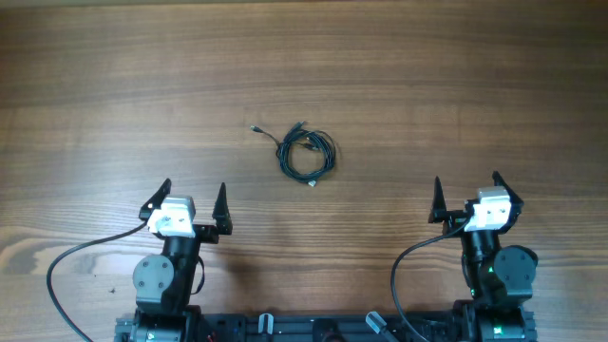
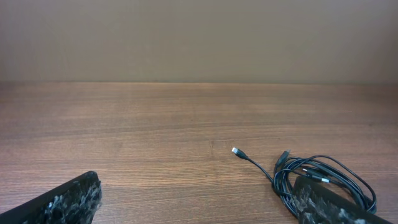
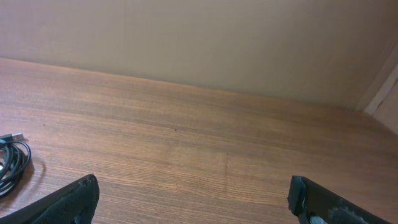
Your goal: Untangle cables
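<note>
The cables (image 1: 306,152) lie as a small coiled tangle of thin black wires in the middle of the wooden table, with one strand ending in a tiny plug (image 1: 255,127) to the upper left. The left wrist view shows the tangle (image 2: 323,177) at the right, partly behind my left gripper's right fingertip. The right wrist view shows part of it (image 3: 12,163) at the left edge. My left gripper (image 1: 193,201) is open and empty, near and left of the tangle. My right gripper (image 1: 467,197) is open and empty, near and right of it.
Thicker black arm cables (image 1: 66,271) loop by the arm bases at the front edge. A plain wall (image 2: 199,37) rises beyond the table's far edge.
</note>
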Controlling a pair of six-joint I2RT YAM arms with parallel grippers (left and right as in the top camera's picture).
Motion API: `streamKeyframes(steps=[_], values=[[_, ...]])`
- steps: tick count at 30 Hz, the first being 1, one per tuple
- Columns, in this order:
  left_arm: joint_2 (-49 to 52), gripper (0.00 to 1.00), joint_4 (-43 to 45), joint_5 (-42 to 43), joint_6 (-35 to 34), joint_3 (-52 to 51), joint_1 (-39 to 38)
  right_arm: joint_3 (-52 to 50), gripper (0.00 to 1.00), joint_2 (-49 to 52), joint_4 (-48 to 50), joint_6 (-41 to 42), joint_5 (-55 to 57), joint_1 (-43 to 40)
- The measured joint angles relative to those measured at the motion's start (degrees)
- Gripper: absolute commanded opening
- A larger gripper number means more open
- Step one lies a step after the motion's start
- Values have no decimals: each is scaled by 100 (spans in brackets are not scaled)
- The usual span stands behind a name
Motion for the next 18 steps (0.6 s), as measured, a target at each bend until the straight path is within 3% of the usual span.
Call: streamKeyframes(steps=[18], values=[[0,100,0,2,0,0,0,0,100,0,0,-297,42,0]])
